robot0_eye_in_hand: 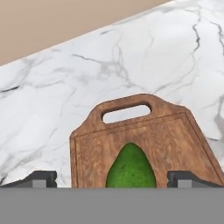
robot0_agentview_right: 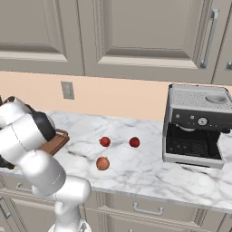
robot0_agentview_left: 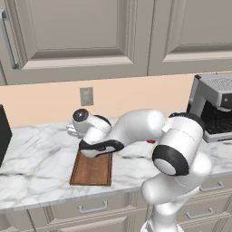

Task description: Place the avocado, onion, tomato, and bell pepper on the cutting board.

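No writing shows; avocado (robot0_eye_in_hand: pixel 130 168) lies on cutting board (robot0_eye_in_hand: pixel 175 135).

The arm (robot0_agentview_left: pixel 136 129) is made of smooth, rounded white shells, thick as pipes. Dark rings mark its joints (robot0_agentview_left: pixel 168 159), one with a grey round cap (robot0_agentview_left: pixel 80 115). A black band (robot0_agentview_left: pixel 102 146) runs along the wrist. The hand (robot0_eye_in_hand: pixel 112 179) ends in two small dark fingertips (robot0_eye_in_hand: pixel 41 178).

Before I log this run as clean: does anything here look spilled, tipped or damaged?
Nothing stands out. The avocado sits on the cutting board, which lies flat on the marble counter. Two red balls and an orange one rest loose on the counter, intact.
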